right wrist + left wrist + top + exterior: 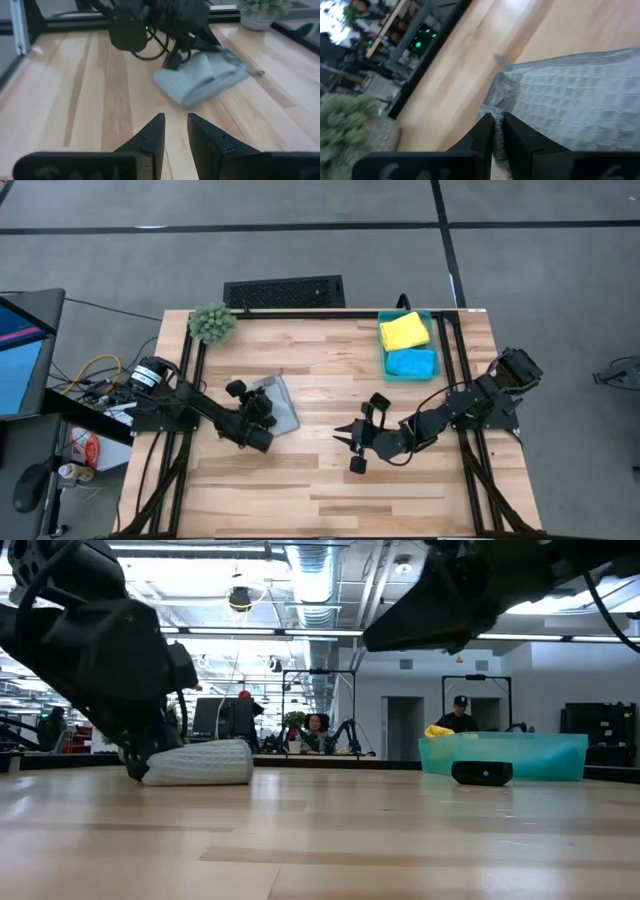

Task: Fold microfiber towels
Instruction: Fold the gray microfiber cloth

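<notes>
A pale grey towel (280, 405) lies folded on the table left of centre; it also shows in the low view (200, 762) and the right wrist view (200, 77). My left gripper (262, 414) is at the towel's left side, shut on its edge (493, 131). My right gripper (342, 434) hovers right of the towel, open a little and empty (175, 131). A yellow towel (403, 330) and a bright blue towel (411, 363) lie in a teal bin (427, 340) at the far right. The teal green towel is out of view. My left gripper pinches the grey towel's edge (496, 116) between its two fingers, near a corner of the folded cloth. The fingers come slanting down from the table's left (174, 61). The towel lies on the table, slack; one layer or several, I cannot tell.
A fuzzy green plant (212, 323) stands at the far left corner. A small black block (357, 465) lies on the table near my right gripper; it also shows in the low view (483, 773). Bare wood (300, 500) lies along the near edge.
</notes>
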`<state>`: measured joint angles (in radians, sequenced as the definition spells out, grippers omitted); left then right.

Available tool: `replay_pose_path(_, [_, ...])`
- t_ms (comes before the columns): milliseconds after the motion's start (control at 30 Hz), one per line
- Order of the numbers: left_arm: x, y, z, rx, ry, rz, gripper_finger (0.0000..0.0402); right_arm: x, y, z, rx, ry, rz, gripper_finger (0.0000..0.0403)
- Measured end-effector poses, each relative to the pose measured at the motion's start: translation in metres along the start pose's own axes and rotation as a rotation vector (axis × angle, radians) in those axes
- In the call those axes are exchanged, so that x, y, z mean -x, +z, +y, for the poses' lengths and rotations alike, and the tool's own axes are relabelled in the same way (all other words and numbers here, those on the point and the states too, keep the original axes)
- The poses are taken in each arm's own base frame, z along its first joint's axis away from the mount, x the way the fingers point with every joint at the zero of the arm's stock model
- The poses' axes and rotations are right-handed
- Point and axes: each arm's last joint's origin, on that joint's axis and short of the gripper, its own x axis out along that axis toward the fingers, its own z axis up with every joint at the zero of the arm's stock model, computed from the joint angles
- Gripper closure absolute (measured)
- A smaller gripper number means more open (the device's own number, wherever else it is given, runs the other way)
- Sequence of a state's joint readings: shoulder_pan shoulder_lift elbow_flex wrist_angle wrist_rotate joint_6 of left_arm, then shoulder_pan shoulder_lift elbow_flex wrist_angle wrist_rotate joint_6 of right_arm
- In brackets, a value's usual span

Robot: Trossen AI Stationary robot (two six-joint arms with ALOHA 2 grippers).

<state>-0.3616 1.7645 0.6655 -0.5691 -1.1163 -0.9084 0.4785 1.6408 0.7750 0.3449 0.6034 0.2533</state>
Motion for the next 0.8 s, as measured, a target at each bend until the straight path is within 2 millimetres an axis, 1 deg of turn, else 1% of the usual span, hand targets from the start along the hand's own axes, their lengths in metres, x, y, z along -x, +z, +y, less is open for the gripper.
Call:
replay_pose_path(200, [-0.002, 0.011, -0.01, -0.028, -0.072, -0.024, 0.0369, -0.012, 0.008, -0.016, -0.055, 0.085, -0.002, 0.0297])
replay_pose_path(300, [-0.002, 0.015, -0.011, -0.042, -0.096, -0.007, 0.0368, -0.017, 0.01, -0.023, -0.035, 0.098, -0.008, 0.0294])
replay_pose_path(400, [0.0, 0.023, -0.015, -0.095, -0.152, 0.015, 0.0354, -0.021, 0.014, -0.03, -0.025, 0.1, -0.028, 0.0283])
replay_pose_path(500, [0.001, 0.031, -0.017, -0.126, -0.201, 0.039, 0.0326, -0.024, 0.017, -0.036, -0.034, 0.108, -0.039, 0.0264])
replay_pose_path(600, [0.002, 0.038, -0.018, -0.156, -0.218, 0.035, 0.0287, -0.027, 0.018, -0.041, -0.044, 0.099, -0.043, 0.0243])
replay_pose_path(700, [0.004, 0.046, -0.018, -0.189, -0.189, 0.006, 0.0245, -0.028, 0.019, -0.045, -0.048, 0.087, -0.043, 0.0224])
replay_pose_path(800, [0.009, 0.056, -0.017, -0.235, -0.149, -0.024, 0.021, -0.03, 0.019, -0.049, -0.009, 0.079, -0.044, 0.021])
